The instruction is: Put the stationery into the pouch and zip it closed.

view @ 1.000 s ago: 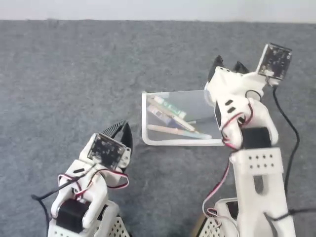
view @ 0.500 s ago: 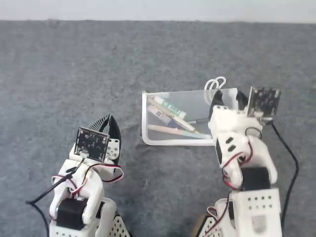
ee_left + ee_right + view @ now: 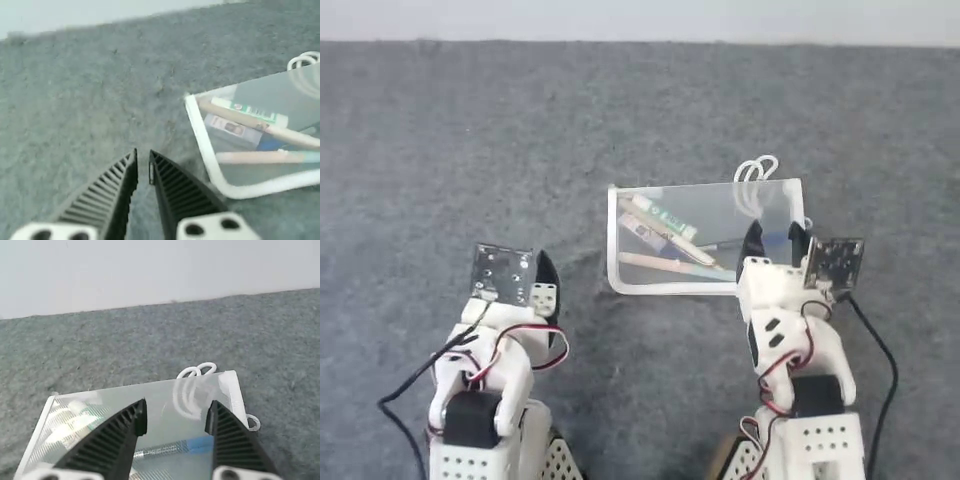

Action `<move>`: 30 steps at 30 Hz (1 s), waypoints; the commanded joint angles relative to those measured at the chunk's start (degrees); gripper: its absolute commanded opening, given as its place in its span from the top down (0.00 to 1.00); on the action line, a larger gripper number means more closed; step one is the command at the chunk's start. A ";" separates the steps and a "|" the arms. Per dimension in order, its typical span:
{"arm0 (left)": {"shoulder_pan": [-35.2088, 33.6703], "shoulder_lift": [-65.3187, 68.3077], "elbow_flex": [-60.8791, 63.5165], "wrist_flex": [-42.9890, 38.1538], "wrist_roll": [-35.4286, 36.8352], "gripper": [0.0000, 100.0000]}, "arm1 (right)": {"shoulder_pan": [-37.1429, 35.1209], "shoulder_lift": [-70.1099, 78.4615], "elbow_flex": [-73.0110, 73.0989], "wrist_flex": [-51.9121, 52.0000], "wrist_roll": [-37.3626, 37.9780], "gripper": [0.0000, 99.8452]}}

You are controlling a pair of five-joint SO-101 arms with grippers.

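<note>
On the grey surface (image 3: 470, 130) we see the clear pouch (image 3: 720, 205) lying flat with the stationery (image 3: 670, 262) inside; our right jaws hang apart over its near right edge, while our left jaws sit almost together, well left of it

Legible text, numbers, signs: none that you could read.
Item 1: short tube beside the long stick (image 3: 245, 111) inside the clear pouch (image 3: 202, 142), carrying a green-and-white printed band. Its characters were too small for you to make out.
Item 2: small printed card (image 3: 231, 128) just beside the stick, its print blurred and unreadable.
</note>
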 commanded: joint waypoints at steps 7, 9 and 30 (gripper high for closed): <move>-6.77 -1.14 0.22 -1.32 2.46 0.96 | -0.31 -9.98 5.63 0.57 3.08 0.81; -7.56 -1.14 1.98 -4.22 2.55 0.96 | -0.22 -9.98 5.63 2.86 3.08 0.81; -7.82 -1.14 10.86 -16.97 2.29 0.96 | 0.13 -9.98 5.63 30.90 3.43 0.98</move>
